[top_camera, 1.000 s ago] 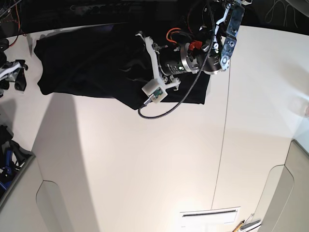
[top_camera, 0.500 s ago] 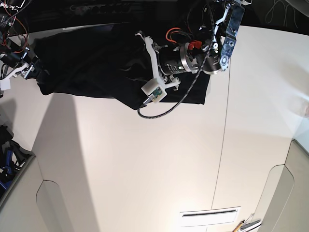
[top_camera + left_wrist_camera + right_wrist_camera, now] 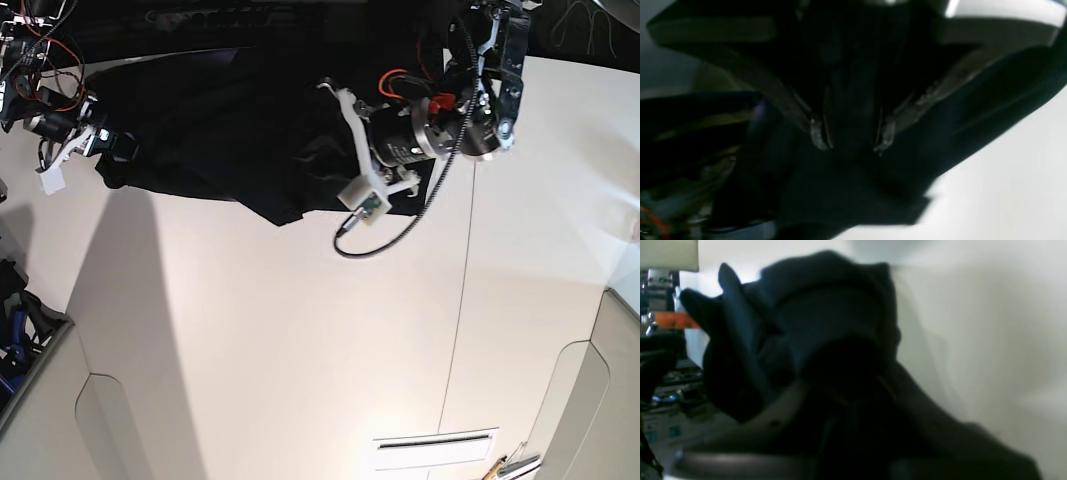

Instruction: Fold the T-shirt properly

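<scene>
Base overhead; wrist views close on T-shirt (image 3: 220, 130).

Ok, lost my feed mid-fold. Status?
Left gripper part open over T-shirt. Right gripper at its corner, grip unclear. Nothing in the way.

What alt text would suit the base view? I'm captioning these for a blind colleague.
A black T-shirt lies bunched across the far edge of a white table, with a robot arm at each end. The right gripper meets the shirt's corner at the picture's left, and the left gripper hovers over the cloth right of the middle, its wrist camera and cable hanging over the table.
</scene>
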